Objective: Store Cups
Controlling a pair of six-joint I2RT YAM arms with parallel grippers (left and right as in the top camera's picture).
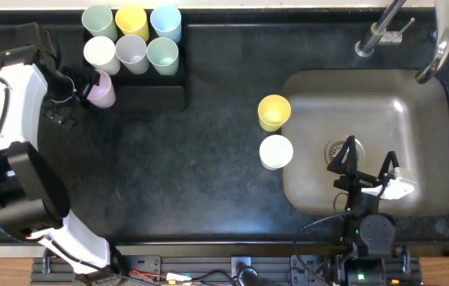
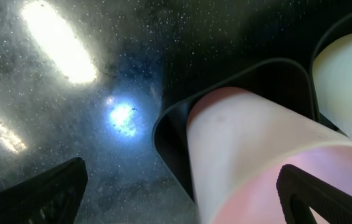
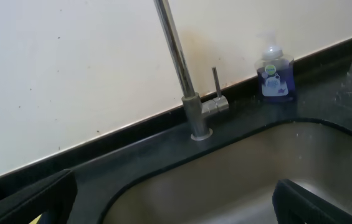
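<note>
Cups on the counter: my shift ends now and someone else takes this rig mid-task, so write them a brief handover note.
Left gripper: open, with the pink cup's near wall between its fingers. The cup seems tilted, at the left end of the tray's third row.
Right gripper: open, empty, above the sink.
Done: six cups stand in the tray's two far rows.
Left: probably seat the pink cup upright, then store the yellow cup and the white cup, both on the counter beside the sink.
</note>
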